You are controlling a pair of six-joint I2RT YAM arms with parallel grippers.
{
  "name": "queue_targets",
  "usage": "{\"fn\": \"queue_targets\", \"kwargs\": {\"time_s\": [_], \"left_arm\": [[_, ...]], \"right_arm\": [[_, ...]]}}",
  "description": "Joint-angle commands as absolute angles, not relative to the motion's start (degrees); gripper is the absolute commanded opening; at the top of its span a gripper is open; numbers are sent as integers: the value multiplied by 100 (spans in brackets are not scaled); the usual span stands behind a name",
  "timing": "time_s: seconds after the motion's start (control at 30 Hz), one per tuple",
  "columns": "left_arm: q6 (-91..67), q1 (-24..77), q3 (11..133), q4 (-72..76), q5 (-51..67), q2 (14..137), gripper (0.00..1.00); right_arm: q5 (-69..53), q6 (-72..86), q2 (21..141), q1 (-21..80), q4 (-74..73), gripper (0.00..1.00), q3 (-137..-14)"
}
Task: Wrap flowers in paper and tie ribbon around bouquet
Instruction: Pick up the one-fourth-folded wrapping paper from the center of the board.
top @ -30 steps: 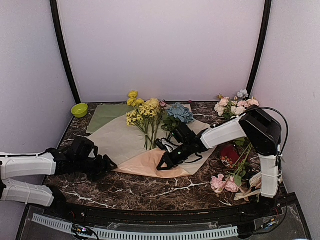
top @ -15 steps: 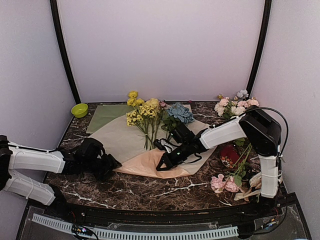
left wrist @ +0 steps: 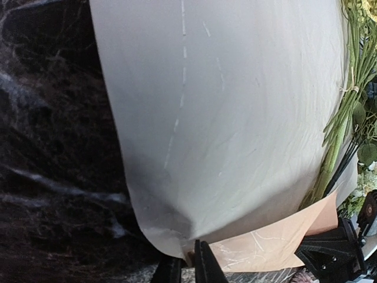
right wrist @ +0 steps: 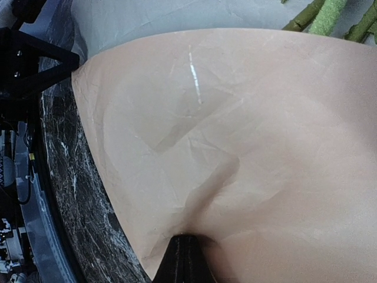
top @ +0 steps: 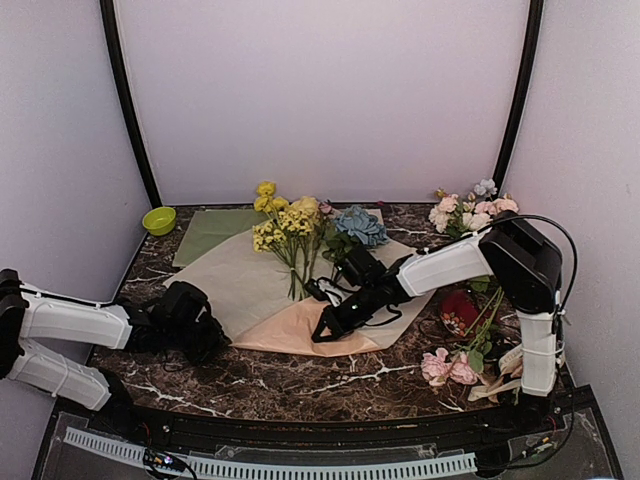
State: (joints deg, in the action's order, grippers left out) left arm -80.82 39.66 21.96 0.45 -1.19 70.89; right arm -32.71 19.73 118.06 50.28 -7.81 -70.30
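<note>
**Gripping the wrapping paper from two sides**

A dark marble table is seen from above, with two robot arms reaching in low from the left and right sides. The paper is spread flat across the middle of the table, beige side up. Its near edge is folded over so that the peach-pink side is shown. The flowers are laid on the far part of the sheet, with yellow heads pointing away and green stalks running toward the fold. A pale blue hydrangea head is placed just to their right.

The left gripper is set at the sheet's near left corner. Its fingers are drawn almost together, with the paper's edge pinched between them. The right gripper is closed on the peach fold, and creases are gathered around its tips.

A green sheet is partly covered by the paper at the back left, beside a small green bowl. Pink roses are scattered at the right.
</note>
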Motion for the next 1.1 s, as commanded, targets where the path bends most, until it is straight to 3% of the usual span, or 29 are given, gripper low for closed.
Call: {"fn": "queue_targets", "kwargs": {"time_s": [0.0,0.1,0.7,1.07], "left_arm": [[-8113,3983,2065,-237,-362,7137,6],[-8061,3984,2093,-220,-377,7162,0],[-7461,4052,2583,-646,-889,6919,0],[-5438,4507,4197,-1032,-1161,7642,0]], "right_arm": [[-3163,1840,11804,5129,-1121,1,-7209],[-3189,1788,11755,5197,-1178,1,-7388],[-3446,1982,12974,5417,-1546,0,-8800],[-3421,2420,13138,5180,-1303,0,-8534]]}}
